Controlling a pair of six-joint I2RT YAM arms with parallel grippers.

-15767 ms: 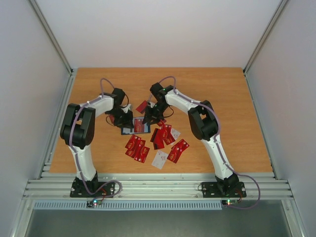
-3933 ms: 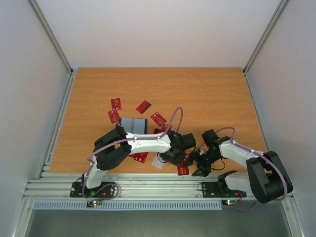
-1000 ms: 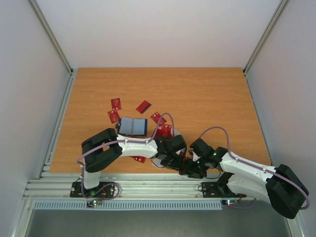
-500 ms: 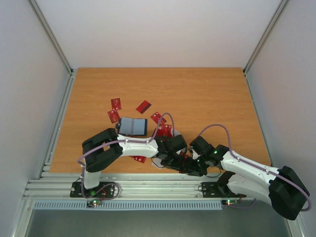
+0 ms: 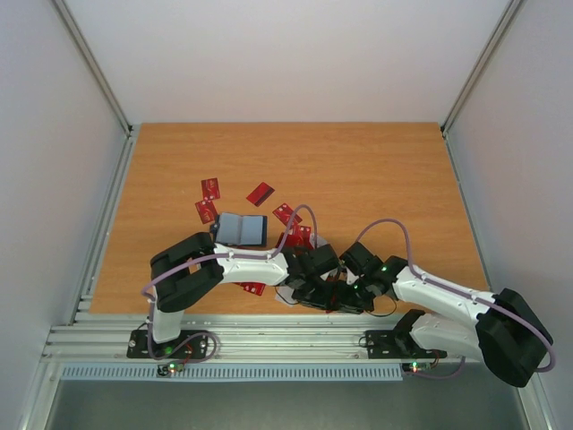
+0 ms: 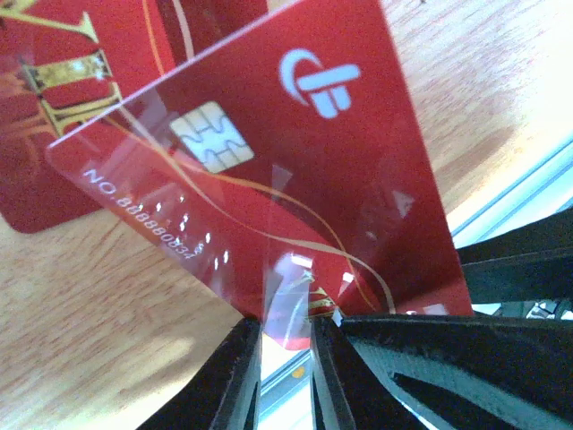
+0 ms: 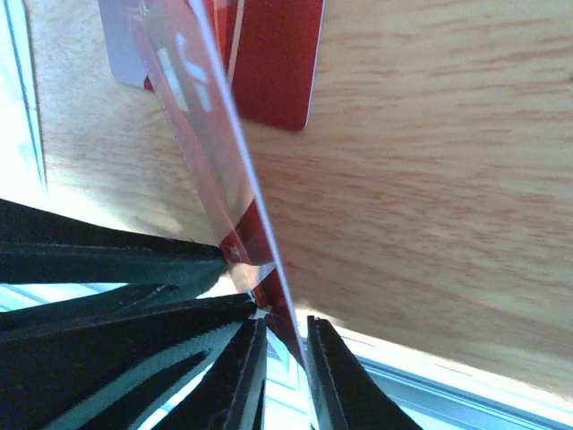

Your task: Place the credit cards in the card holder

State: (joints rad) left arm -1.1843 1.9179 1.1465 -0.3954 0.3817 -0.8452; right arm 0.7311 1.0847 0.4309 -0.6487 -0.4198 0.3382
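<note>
Two end effectors meet low over the near edge of the bench point(image 5: 385, 179), a little right of its middle, on one red card point(image 6: 269, 179); the left end effector point(image 6: 286, 330) pinches the card at a lower corner, chip face toward its own camera, so that the card stands tilted up off the wood; the right end effector point(image 7: 281, 327), seen from its own wrist, has its jaws drawn in on either face of the same card and appears to grip it as well. Step in hand, as judged: a hand-over or regrasp of a single card between the arms, preparatory to insertion. The card holder point(image 5: 242, 229) lies open, pale blue inside upward, well apart from both arms' tips and left of the bench's middle; loose cards point(image 5: 210, 189) lie around it, and more lie under the arms by the near edge. The next move calls for one end effector to let go while the other holds firm, lest the card be tugged or bent; the card then needs carrying to the holder and aligning edge-on with a slot; whether any slot is already filled cannot be told.
</note>
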